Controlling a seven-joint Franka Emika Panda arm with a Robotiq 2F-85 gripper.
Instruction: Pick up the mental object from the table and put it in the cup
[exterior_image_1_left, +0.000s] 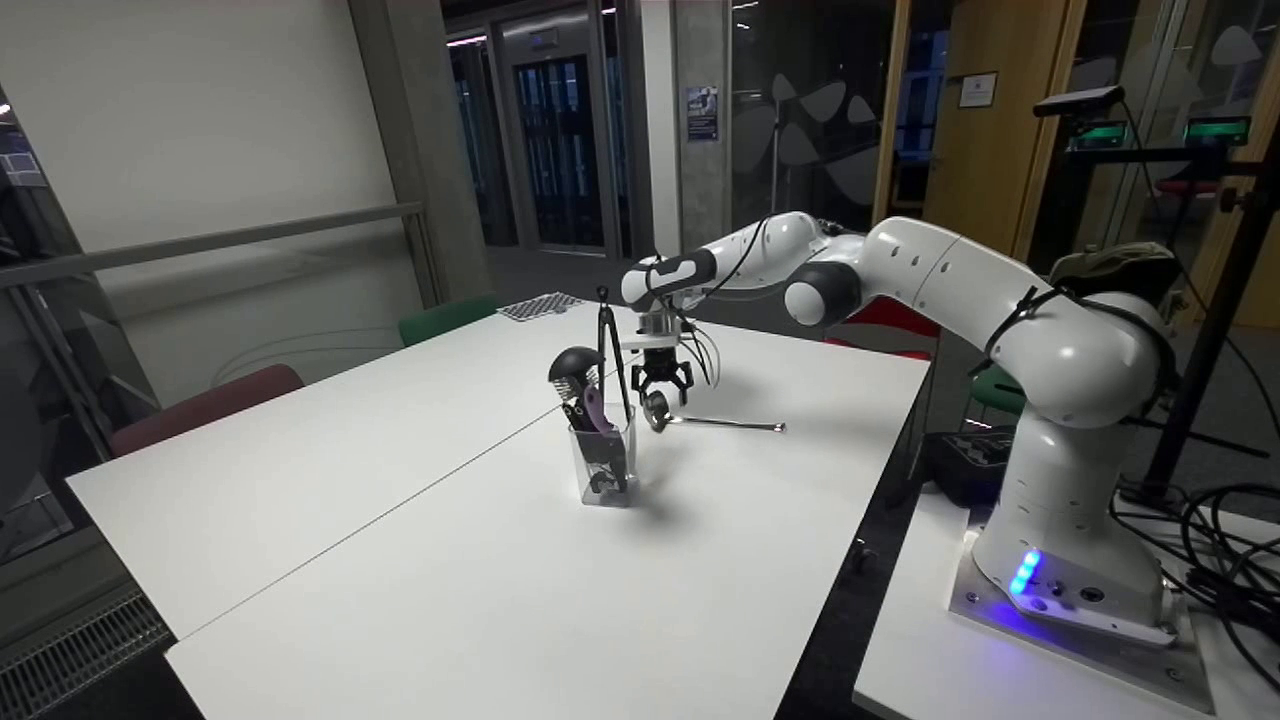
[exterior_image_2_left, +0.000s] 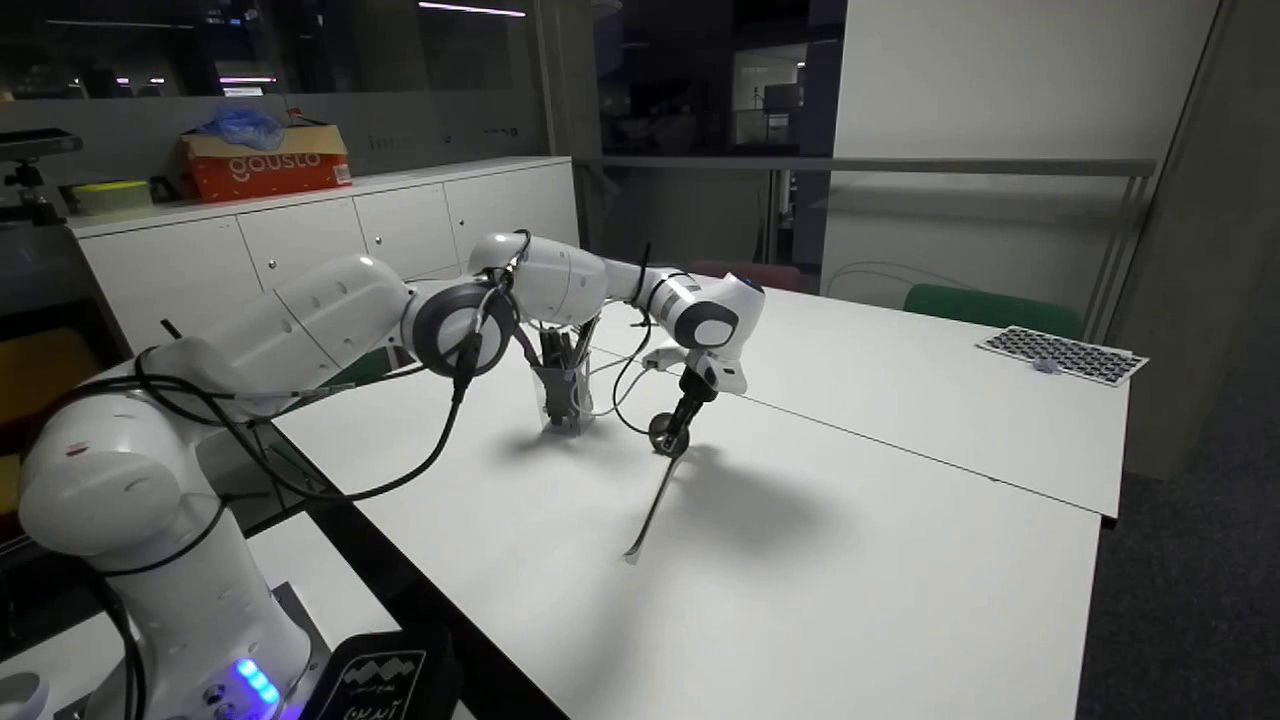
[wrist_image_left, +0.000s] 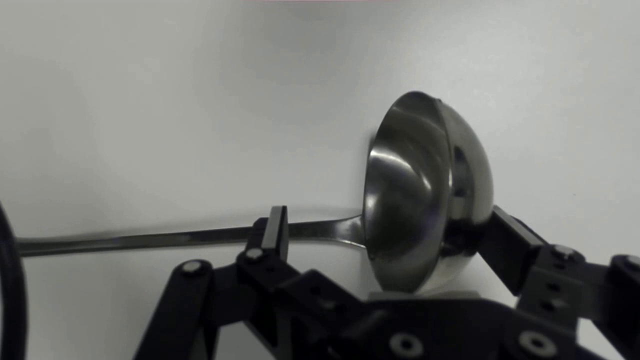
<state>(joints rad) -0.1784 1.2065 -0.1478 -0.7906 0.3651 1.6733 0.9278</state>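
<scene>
Gripper (wrist_image_left: 387, 212), spread wide in the wrist view's lower half, shows a finger either side of the bowl of the metal ladle (wrist_image_left: 407, 200), its handle reaching left over the table (wrist_image_left: 150, 125), while the clear cup (exterior_image_1_left: 586, 480) stands near mid-frame in an exterior view.

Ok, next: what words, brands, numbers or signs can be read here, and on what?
"gousto", on the red box.
Box label: too small to read.
Poster: too small to read.
Door notice: too small to read.
Glass: lettering too faint.
Black case: white lettering, not clear enough to quote.
</scene>
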